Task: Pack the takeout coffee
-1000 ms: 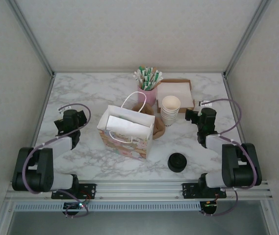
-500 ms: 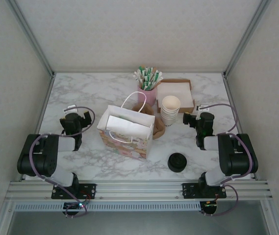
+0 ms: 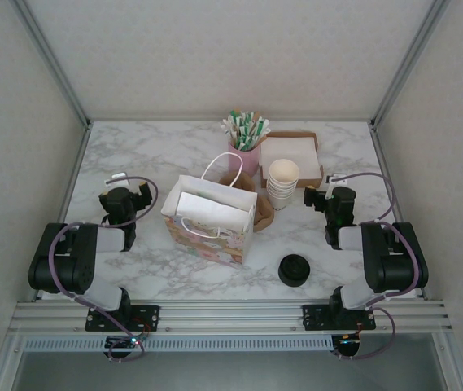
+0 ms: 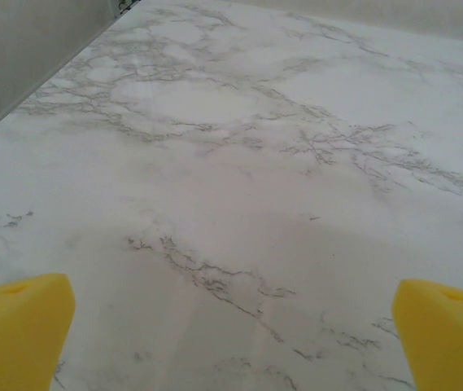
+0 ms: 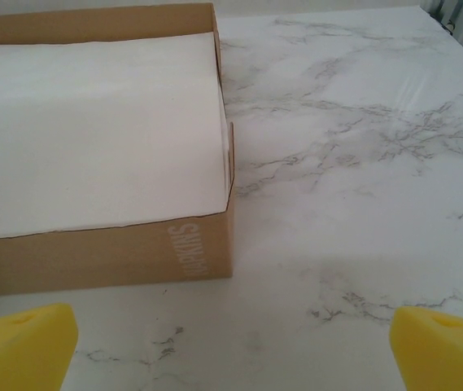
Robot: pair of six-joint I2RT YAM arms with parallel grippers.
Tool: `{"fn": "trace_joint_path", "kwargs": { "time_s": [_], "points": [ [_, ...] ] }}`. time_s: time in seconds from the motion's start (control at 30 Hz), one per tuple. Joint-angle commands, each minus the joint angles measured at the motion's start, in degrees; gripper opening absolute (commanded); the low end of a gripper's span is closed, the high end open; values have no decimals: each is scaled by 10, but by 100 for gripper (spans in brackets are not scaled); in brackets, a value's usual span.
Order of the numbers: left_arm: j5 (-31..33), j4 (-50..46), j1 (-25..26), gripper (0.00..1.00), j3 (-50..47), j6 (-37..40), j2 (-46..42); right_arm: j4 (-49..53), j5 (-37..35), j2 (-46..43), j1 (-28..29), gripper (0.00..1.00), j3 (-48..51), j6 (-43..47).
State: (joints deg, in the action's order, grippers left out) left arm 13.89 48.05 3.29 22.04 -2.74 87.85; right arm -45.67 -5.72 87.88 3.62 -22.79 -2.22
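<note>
Jaws on both arms stand released. On the left wrist camera, the left jaws have their yellow pads [image 4: 18, 330] spread to the bottom corners, with nothing between them but bare marble counter [image 4: 239, 163]. The right jaws are spread just as wide, yellow pads [image 5: 19, 342] apart and grasping nothing. A cardboard box [image 5: 117, 248] holding white paper [image 5: 93, 138] lies ahead of them at 11 o'clock.

From overhead, I see a patterned paper bag [image 3: 209, 221] with white handles standing upright mid-counter, its mouth open. The left arm [image 3: 76, 261] sits folded at the bag's 9 o'clock and the right arm [image 3: 377, 257] at its 3 o'clock, both well apart from it. A stack of lidless cream cups [image 3: 282, 183] stands near the bag at 1 o'clock. A pink holder of green-striped straws [image 3: 245, 140] is at 12 o'clock behind it, and a small pile of black lids [image 3: 294, 270] rests at 4 o'clock.

I cannot tell where the takeout coffee is; what I make out inside the bag's mouth is white.
</note>
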Motion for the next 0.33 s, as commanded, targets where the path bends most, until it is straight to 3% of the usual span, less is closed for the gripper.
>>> {"fn": "trace_joint_path", "kwargs": {
  "time_s": [0.0, 0.3],
  "points": [
    [-7, 17, 4, 100, 2, 8, 2, -19, 4, 3, 0, 99, 4, 5],
    [-7, 17, 3, 100, 2, 8, 2, -19, 4, 3, 0, 99, 4, 5]
  ]
}}
